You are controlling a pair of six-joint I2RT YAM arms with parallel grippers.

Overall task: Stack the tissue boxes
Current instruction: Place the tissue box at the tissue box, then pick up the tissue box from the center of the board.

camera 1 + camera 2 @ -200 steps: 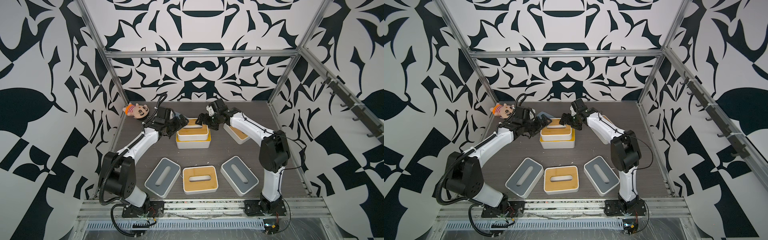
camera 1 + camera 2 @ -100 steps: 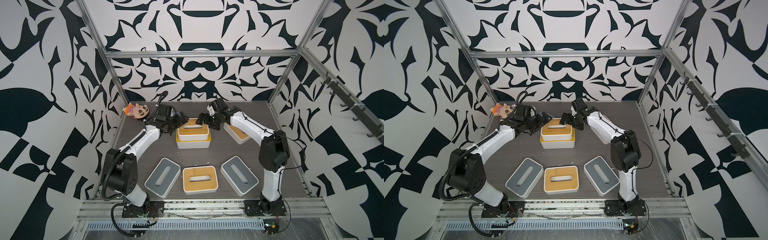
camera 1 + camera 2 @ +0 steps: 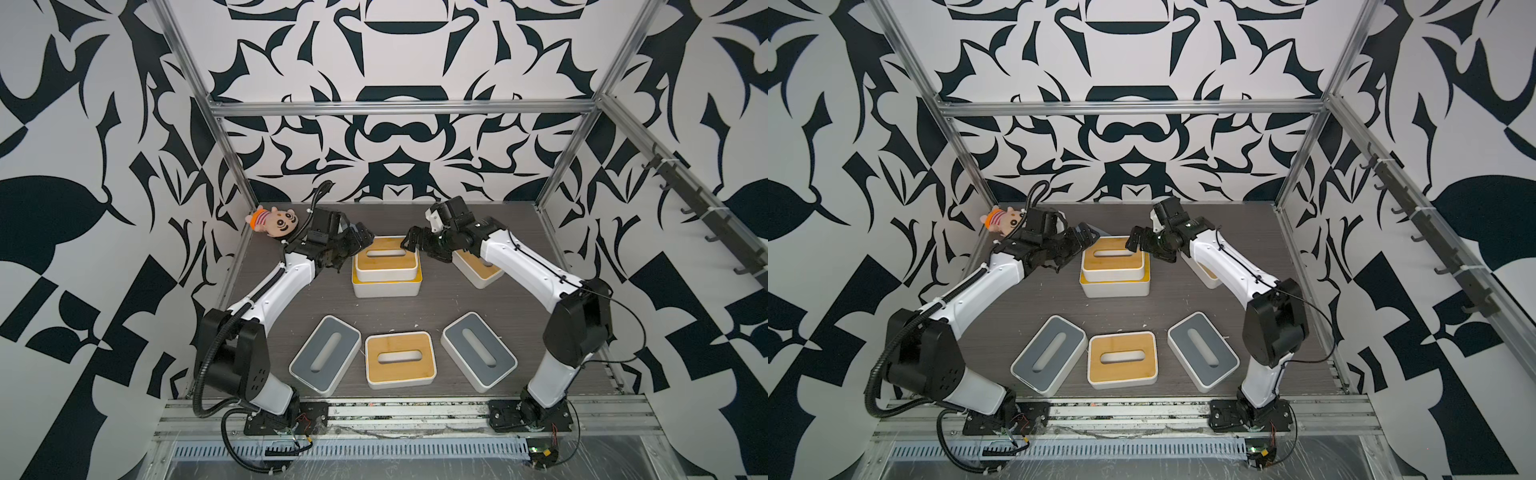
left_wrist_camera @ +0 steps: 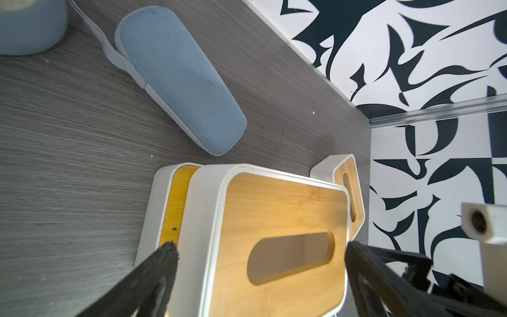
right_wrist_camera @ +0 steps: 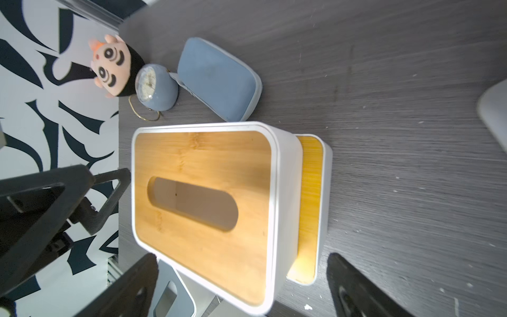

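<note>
Both grippers open, holding nothing: left gripper (image 3: pixel 355 247) and right gripper (image 3: pixel 423 248) flank the short ends of the top tan box (image 3: pixel 374 264). It rests on the yellow-lid box (image 3: pixel 386 287), mid-back of the table (image 3: pixel 436 308). Bare strip btwn that stack and the front row by the near edge: grey box (image 3: pixel 325 354), front tan box (image 3: pixel 400 370), second grey box (image 3: pixel 478 351). Under my right arm lies the third tan box (image 3: pixel 478 273). Count: 6 boxes, 3 tan, 2 grey, 1 yellow; 1 pouch (image 4: pixel 181 79), 1 clock (image 5: pixel 155 86), 1 doll (image 3: pixel 274 220).
</note>
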